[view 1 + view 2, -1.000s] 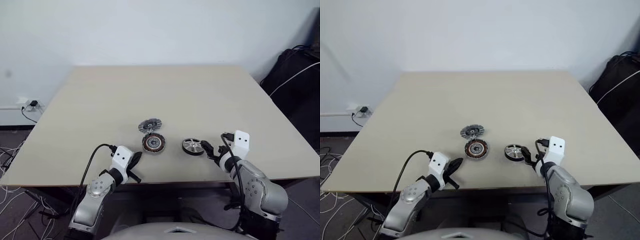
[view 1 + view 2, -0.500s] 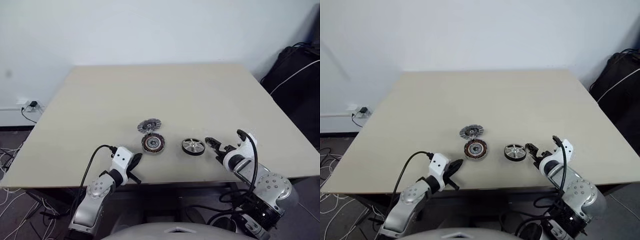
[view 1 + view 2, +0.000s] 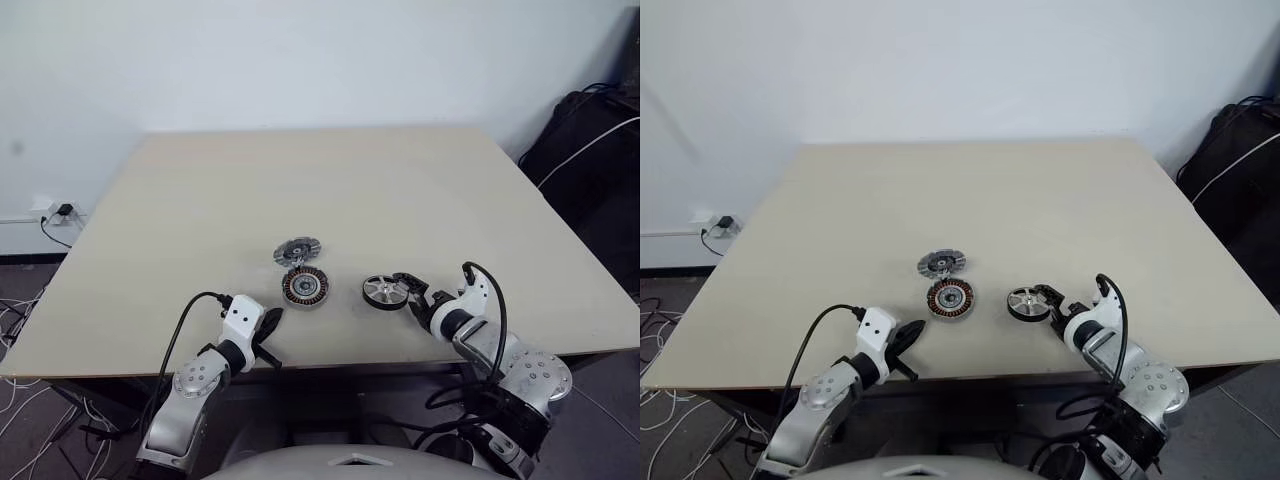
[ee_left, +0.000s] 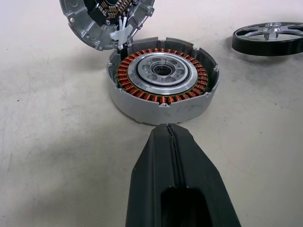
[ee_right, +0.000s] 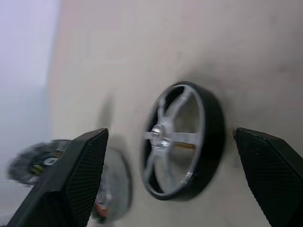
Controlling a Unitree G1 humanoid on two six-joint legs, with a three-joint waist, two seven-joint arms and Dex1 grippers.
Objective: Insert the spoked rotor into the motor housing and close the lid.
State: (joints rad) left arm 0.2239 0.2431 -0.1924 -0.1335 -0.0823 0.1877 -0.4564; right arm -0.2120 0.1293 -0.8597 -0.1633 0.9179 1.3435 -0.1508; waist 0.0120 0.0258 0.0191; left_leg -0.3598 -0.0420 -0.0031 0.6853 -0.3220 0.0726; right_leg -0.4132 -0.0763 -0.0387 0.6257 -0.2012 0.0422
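Observation:
The spoked rotor, silver spokes in a black rim, lies flat on the table near its front edge. My right gripper is open just right of it; in the right wrist view its fingers stand wide to either side of the rotor. The motor housing with copper windings sits left of the rotor. The grey lid rests tilted at the housing's far rim. My left gripper is shut, pointing at the housing from a short way off, holding nothing.
The table's front edge runs just under both grippers. A black bag stands beyond the right table edge. A wall socket with cables sits low on the wall at the left.
My right wrist has rolled over, so its open fingers now flank the rotor from the right. The left arm and all three parts have stayed put.

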